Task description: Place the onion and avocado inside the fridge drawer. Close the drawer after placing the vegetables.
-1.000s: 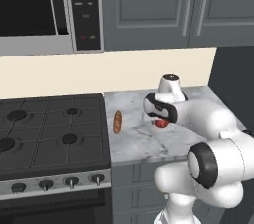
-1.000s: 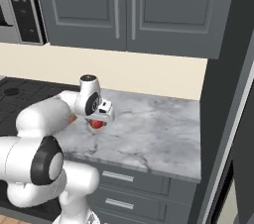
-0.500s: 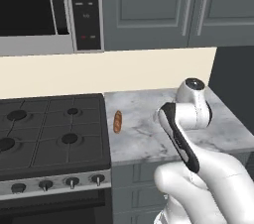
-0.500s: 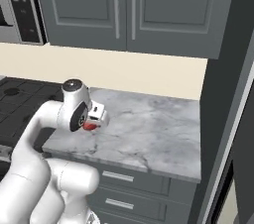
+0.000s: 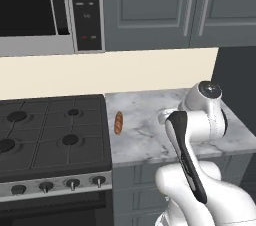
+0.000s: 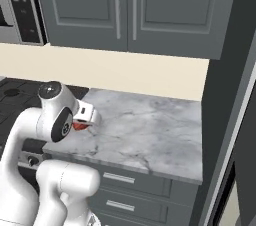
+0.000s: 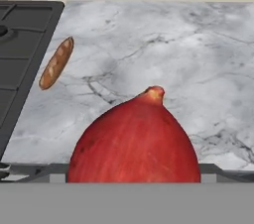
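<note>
Sitting clamped between the fingers, the onion hangs above the marble counter.

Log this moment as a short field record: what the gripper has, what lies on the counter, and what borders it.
gripper: gripper closed on the round red onion, lifted over the counter
counter: grey-veined marble counter
loose item: elongated brown bread loaf, lying near the stove edge
left neighbour: black gas stove
above: grey wall cabinets
</note>
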Robot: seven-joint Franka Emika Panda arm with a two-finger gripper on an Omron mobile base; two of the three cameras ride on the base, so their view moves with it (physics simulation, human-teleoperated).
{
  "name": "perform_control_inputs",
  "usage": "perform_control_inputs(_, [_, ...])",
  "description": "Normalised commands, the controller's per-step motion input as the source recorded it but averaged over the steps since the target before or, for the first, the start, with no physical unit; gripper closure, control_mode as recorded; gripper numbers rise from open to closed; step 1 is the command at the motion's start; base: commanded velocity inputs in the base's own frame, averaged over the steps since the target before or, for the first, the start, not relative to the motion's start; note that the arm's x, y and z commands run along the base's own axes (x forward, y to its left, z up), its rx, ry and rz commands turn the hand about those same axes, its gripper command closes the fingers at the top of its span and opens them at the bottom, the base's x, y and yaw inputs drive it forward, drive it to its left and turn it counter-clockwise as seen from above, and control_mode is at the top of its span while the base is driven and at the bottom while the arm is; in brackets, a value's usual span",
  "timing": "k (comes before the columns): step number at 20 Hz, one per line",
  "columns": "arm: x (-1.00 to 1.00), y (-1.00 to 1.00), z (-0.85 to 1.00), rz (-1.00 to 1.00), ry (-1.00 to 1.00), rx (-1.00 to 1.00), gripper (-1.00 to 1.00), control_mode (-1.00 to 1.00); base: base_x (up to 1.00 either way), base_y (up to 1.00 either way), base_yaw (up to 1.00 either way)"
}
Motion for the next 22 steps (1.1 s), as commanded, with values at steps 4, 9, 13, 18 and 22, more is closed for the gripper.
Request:
perform_control_inputs(4, [-0.18,0.00,0.30,0.00,0.01,0.00,1.00,-1.00,0.00,0.00,0.00])
perform_control_inputs(9, [-0.05,0.02,0.00,0.00,0.00,0.00,1.00,1.00,-0.46,0.13,0.01])
perform_control_inputs(13, [0.00,0.00,0.00,0.00,0.00,0.00,1.00,1.00,-1.00,0.00,0.06])
perform_control_inputs(18, [0.00,0.00,0.00,0.00,0.00,0.00,1.00,1.00,-1.00,-0.24,0.11])
perform_control_inputs(22, [0.00,0.00,0.00,0.00,0.00,0.00,1.00,1.00,-0.98,-0.37,0.16])
